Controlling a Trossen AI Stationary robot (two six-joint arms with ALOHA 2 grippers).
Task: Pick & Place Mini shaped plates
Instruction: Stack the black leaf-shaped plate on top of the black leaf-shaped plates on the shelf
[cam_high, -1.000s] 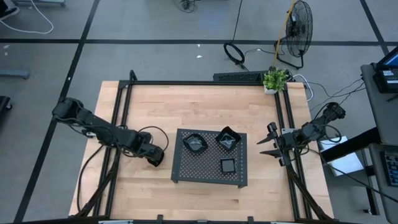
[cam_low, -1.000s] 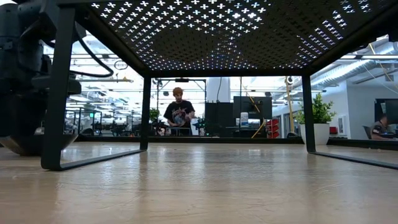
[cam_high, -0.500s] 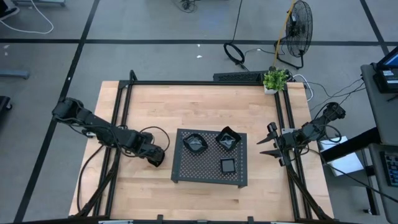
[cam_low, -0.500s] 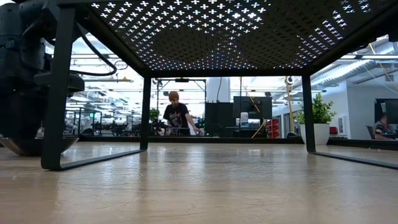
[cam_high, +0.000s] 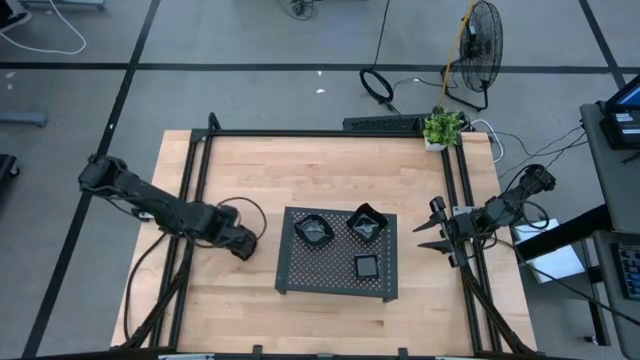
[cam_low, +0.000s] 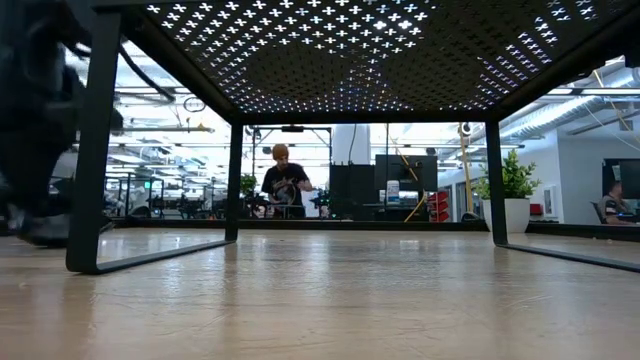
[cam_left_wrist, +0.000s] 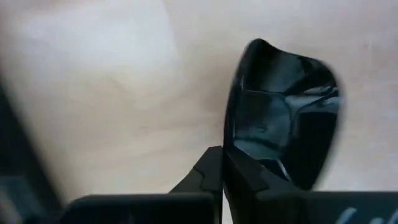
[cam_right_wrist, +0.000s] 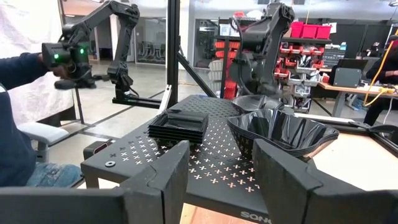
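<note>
1. The left gripper (cam_high: 243, 247) is seen low over the pale wooden table (cam_high: 330, 165), just left of the large dark perforated rectangular tray (cam_high: 338, 283).
2. In the left wrist view its two dark fingers (cam_left_wrist: 211, 174) are pressed together, clamped on the rim of a small glossy black angular dish (cam_left_wrist: 283, 115), which is tilted against the bare wood behind it.
3. To the right of that gripper, three groups of mini plates are set on the tray: a stack of glossy black wavy-edged bowls (cam_high: 313, 229) nearest it, a glossy black angular dish stack (cam_high: 366, 224) beyond, and a small stack of flat black square plates (cam_high: 367, 266) towards the tray's front.
4. The right gripper (cam_high: 433, 229) is parked off the tray's right side, well apart from the plates, its fingers (cam_right_wrist: 163, 171) part open with nothing between them.
5. Ahead of those open fingers, the square plates (cam_right_wrist: 179, 124) and the bowls (cam_right_wrist: 280, 132) are seen on the tray top.
6. In the low view, a person (cam_low: 281, 183) is seen in the room beyond the table.
</note>
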